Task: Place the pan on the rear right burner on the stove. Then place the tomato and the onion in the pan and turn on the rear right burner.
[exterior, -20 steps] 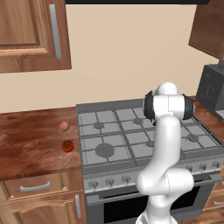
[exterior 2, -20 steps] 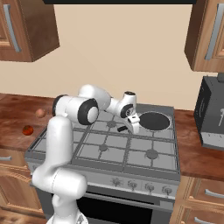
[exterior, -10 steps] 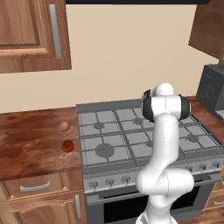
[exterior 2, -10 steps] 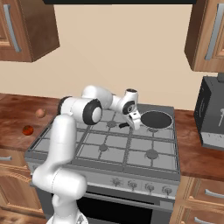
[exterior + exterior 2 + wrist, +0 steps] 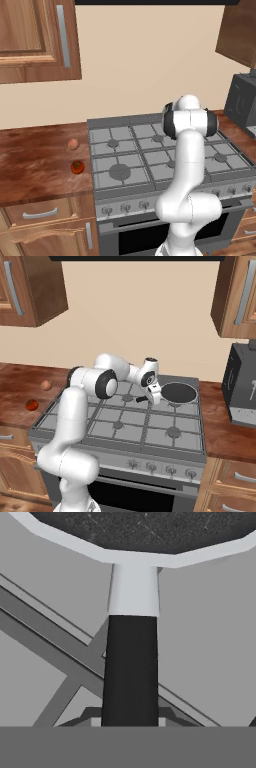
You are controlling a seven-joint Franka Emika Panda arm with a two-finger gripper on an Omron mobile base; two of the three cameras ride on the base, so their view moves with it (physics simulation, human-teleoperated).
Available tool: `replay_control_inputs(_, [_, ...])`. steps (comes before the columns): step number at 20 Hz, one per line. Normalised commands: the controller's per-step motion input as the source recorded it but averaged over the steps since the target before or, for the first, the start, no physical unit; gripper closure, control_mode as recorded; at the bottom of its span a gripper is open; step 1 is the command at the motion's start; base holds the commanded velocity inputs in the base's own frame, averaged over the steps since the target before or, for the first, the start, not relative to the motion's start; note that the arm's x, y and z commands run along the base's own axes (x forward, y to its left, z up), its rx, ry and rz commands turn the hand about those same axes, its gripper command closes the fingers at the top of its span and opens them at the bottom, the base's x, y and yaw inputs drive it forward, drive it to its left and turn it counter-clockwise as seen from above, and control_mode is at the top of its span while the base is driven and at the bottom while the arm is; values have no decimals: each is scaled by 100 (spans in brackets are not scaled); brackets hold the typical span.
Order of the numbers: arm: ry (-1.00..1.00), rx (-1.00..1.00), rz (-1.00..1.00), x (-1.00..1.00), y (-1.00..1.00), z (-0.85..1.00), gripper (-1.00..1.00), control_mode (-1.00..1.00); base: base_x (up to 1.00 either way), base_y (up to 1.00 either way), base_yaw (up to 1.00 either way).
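We take the stove (image 5: 120, 428) as our landmark. On its rear right corner sits the pan (image 5: 177, 392), round and black with a thin grey rim, resting on the grate over the rear right burner (image 5: 184, 404); the burner cap itself partly shows below the pan's front edge. The pan's short black handle (image 5: 130, 672) points away from the bowl toward the stove's middle, and in the hand view it runs straight up the centre, joined to the dark bowl by a pale grey neck, with grate bars crossing beneath it. The gripper (image 5: 153, 396) hangs over the stove's rear centre, partway along that handle. Its jaws stand close together, nearly shut; they seem to sit around the handle partway along, though the fingertips are too low in the hand view for us to be sure of contact. To the left of the stove, on the brown wooden counter (image 5: 35, 165), lie the two small balls: the onion (image 5: 73, 144), pale tan-pink, nearer the wall, and the tomato (image 5: 77, 167), red-orange, just in front of it toward the counter's edge. Both lie near the stove's left side, apart from each other and well apart from the pan.
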Motion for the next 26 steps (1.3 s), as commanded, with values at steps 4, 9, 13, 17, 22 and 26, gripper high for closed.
replay_control_inputs(4, [0, 0, -7, -36, -19, -56, 100, -100, 0, 0, 0])
replay_control_inputs(9, [1, 0, -7, -23, -12, -38, -100, -100, 0, 0, 0])
replay_control_inputs(13, [0, 0, -1, -28, -18, -2, -100, -100, 0, 0, 0])
replay_control_inputs(17, [0, 0, 0, -18, -1, 24, -100, -100, 0, 0, 0])
replay_control_inputs(22, [0, 0, 0, -1, 2, 65, -100, -100, 0, 0, 0])
replay_control_inputs(26, [0, 0, 0, 0, 12, 74, -100, -100, 0, 0, 0])
